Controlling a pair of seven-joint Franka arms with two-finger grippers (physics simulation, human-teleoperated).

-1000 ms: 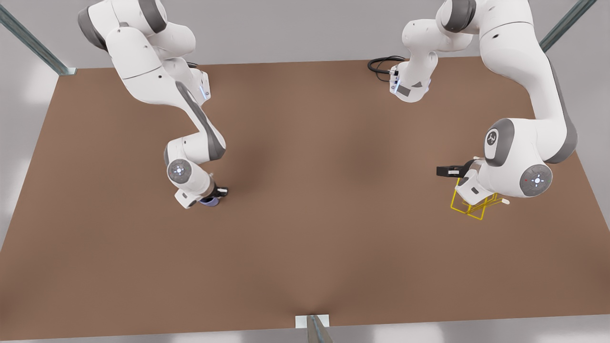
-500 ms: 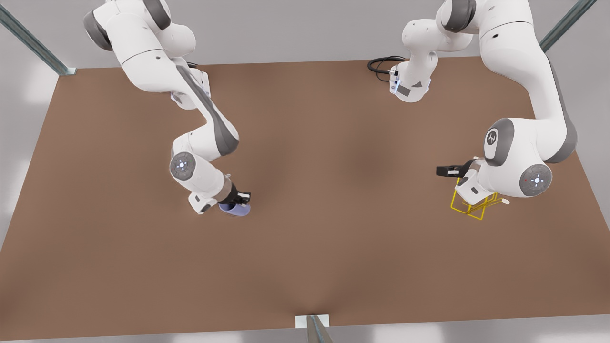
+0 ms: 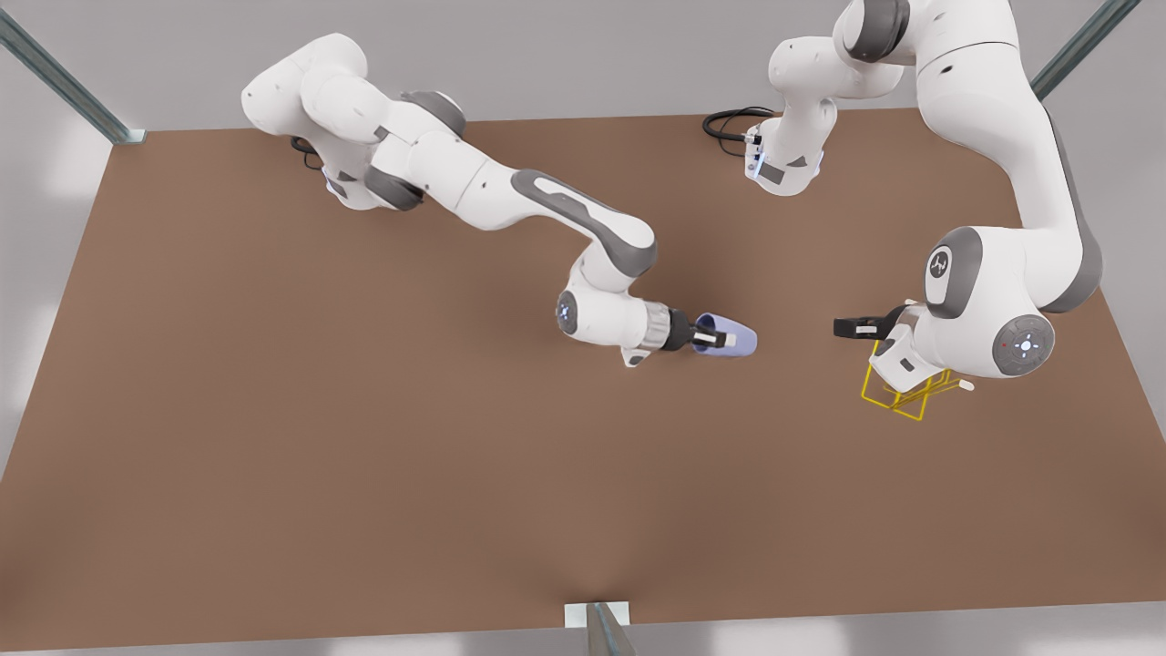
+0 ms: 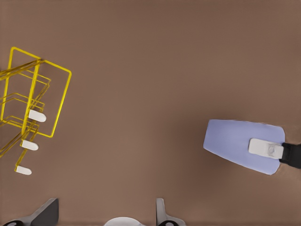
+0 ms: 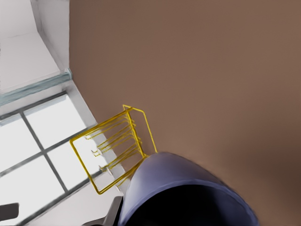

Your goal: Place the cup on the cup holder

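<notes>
The pale lavender cup (image 3: 736, 339) hangs tipped on its side above the brown table, mid-table in the front view, with my right gripper (image 3: 718, 340) shut on its rim. The right wrist view has the cup (image 5: 178, 188) close up, the yellow wire cup holder (image 5: 117, 146) beyond it. The cup holder (image 3: 897, 396) stands at the front view's right, partly hidden under my left arm. My left gripper (image 3: 852, 326) waits open just above it. The left wrist view shows the cup holder (image 4: 35, 94) with white-tipped pegs, the cup (image 4: 235, 143), and the right gripper's finger pad (image 4: 265, 148) on it.
The brown table (image 3: 364, 474) stretches wide around both arms. A black cable (image 3: 729, 123) loops at its far edge. Metal frame posts stand at the far corners, and a white bracket (image 3: 597, 615) sits at the near edge.
My right arm has swung the cup from the front view's left across to mid-table, toward the cup holder, and turned it on its side. The left arm has not moved.
</notes>
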